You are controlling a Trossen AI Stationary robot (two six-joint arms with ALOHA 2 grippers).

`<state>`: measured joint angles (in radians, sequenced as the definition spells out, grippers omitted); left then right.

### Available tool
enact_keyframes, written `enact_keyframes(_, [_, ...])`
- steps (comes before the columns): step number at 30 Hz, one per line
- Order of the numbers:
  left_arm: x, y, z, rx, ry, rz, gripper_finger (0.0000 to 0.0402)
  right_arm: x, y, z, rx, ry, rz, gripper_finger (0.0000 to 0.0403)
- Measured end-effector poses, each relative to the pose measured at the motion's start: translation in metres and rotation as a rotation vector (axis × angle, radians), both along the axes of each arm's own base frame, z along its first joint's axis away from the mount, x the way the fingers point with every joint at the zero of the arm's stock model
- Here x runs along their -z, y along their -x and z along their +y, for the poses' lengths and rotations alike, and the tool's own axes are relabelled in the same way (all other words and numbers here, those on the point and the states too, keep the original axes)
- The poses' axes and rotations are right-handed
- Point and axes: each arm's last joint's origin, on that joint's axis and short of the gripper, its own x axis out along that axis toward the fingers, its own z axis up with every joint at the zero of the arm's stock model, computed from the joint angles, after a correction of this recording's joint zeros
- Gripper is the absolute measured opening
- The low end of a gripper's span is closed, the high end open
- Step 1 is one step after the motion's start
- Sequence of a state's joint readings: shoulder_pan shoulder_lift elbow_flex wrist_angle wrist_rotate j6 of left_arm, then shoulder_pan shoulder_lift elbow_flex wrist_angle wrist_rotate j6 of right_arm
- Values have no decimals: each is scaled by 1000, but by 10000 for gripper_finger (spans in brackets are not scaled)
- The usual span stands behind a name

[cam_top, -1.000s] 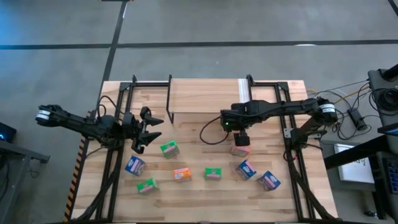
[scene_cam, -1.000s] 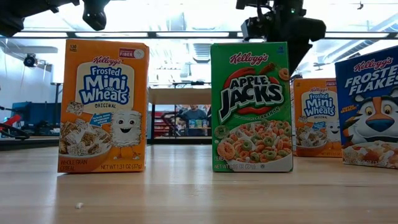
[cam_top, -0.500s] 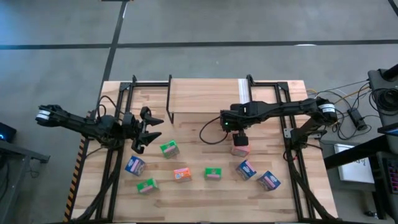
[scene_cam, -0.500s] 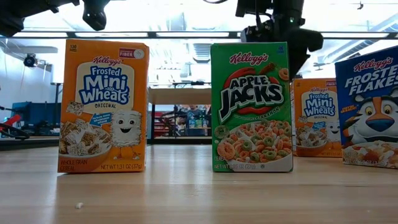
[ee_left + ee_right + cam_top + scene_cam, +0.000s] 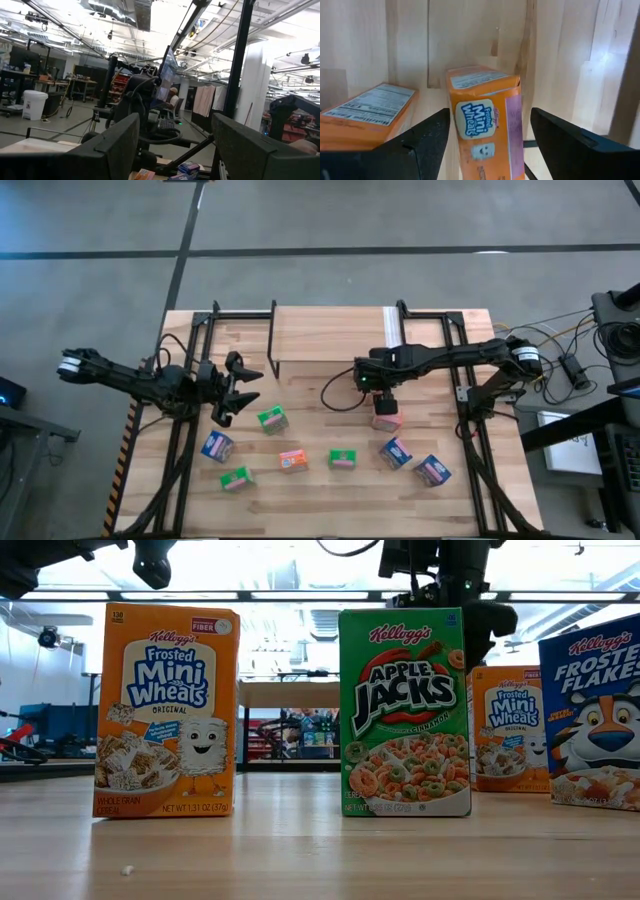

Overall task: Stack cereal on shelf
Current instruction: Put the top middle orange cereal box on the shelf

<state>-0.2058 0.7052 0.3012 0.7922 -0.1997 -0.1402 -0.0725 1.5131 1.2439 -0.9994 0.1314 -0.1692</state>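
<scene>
The left gripper waits at the table's left, held high and farther back than the boxes, its fingers spread wide with nothing between them. Just beside it to the right stands a green box; nearer the front edge lie a blue box and a second green box. Moving right along the front row come an orange box, a third green box, then two more blue boxes.

The shelf sits at the back of the table, its plank top bare as far as the high view shows, with the white strip toward its right end. No cereal is stacked on it yet.

Right of centre, the right gripper hangs over the upright Mini-Wheats box. In the right wrist view its fingers stand wide on either side of the box, not yet touching it. Another orange box lies flat just beside it. From the low view the gripper is partly hidden behind the Apple Jacks box, so how low it sits against the box top is hard to judge.

The step in hand looks like the first pick: lining up on the upright orange box. The next move calls for closing squarely on its two broad faces without nudging the flat box, then lifting clear and carrying it back to the shelf top.
</scene>
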Motion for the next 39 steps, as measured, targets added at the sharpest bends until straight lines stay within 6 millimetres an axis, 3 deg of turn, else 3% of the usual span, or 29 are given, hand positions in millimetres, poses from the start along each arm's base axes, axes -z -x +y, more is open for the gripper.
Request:
enact_keyframes(26, [-1,0,0,0,1,-6,233,4,0,0,42,-18,-10,157])
enact_keyframes(32, [-1,0,0,4,12,-11,233,-7,-4,1,30,-16,-43,149])
enact_keyframes(39, [-1,0,0,10,26,-11,233,-37,-15,1,2,-55,-146,146])
